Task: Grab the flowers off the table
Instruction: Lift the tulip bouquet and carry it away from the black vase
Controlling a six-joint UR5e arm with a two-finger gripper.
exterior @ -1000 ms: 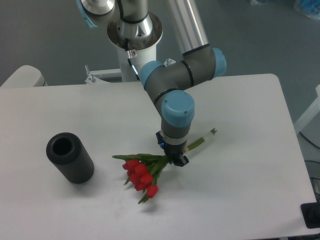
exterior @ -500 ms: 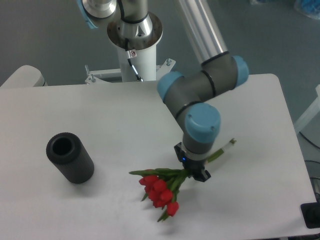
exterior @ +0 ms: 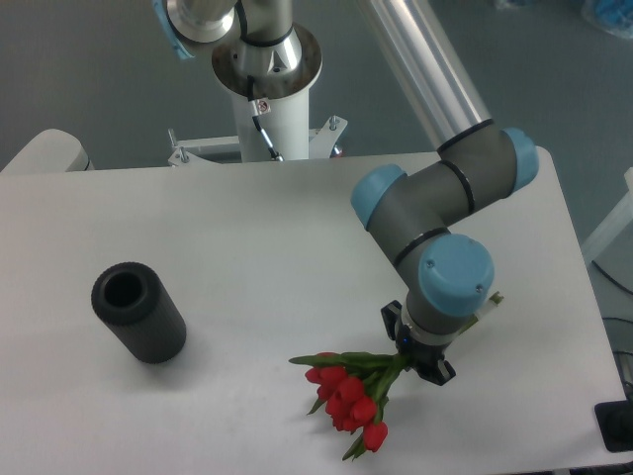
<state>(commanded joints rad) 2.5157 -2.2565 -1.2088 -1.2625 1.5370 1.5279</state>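
A robot arm carries a bunch of red flowers (exterior: 348, 401) over the near right part of the white table (exterior: 247, 228), its gripper (exterior: 419, 358) pinching the green stems just behind the leaves. We see the blooms hanging low and to the left of the fingers, the bunch angled down toward the near edge, and a pale stem end poking out to the right of the wrist; a soft shadow under the blooms suggests they are clear of the surface, though we cannot tell by how much. A black cylinder (exterior: 138, 312) lies well apart on the left side of the table. From here, we judge the main risk to be the hold itself: the fingers grip thin, smooth stems off to one side of the heavier heads, so the bunch could pivot or slide out if the arm swings quickly. The drooping blooms could also brush the table near its front edge and be tugged loose if the arm travels low. A squeeze that is too hard could crush the stems.
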